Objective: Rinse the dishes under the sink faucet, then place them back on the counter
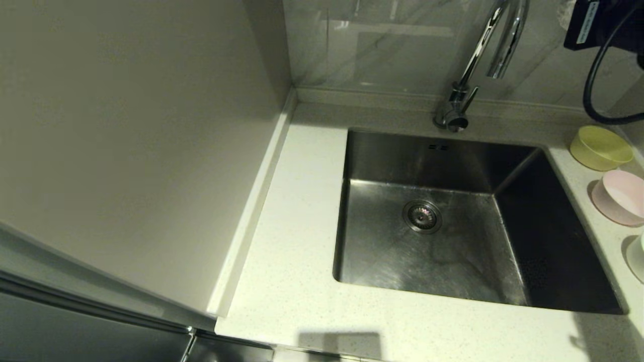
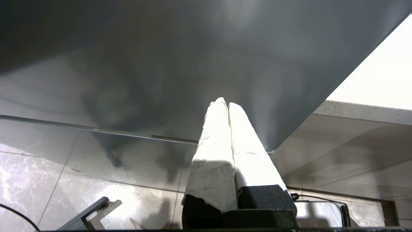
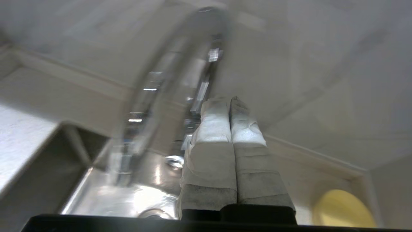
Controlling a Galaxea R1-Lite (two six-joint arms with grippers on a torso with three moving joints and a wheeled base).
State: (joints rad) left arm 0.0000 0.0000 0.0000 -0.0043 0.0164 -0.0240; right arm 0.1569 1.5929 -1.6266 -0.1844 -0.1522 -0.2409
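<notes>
Right gripper [image 3: 229,100]: fingers clenched flat together, grasping nothing. It hangs up near the faucet [image 1: 495,48], over the sink's back edge. In the head view only the arm's black housing and cable show, at about 2 o'clock in the frame, to the right of the spout.

Left gripper [image 2: 224,103]: fingers pressed together, empty. Parked below the surface, facing a dark grey cabinet panel [image 2: 161,64] with marbled floor tile [image 2: 38,180] under it.

Sink [image 1: 382,211]: steel basin with the drain strainer [image 1: 422,216] near centre and nothing else in it. Two overflow slots on the back wall.

Faucet sits at 12 o'clock from the drain, its spout arching out over the basin. I cannot see any water coming from it.

Dishes stand in a row on the surface [image 1: 297,281] along the sink's right rim, at roughly 2 to 3 o'clock from the drain:
- yellow-green bowl [image 1: 600,147] farthest back, also seen from the right wrist
- pink bowl [image 1: 619,196] just in front of it
- white bowl [image 1: 637,257] nearest, cut by the frame edge

All three stand apart from each other.
</notes>
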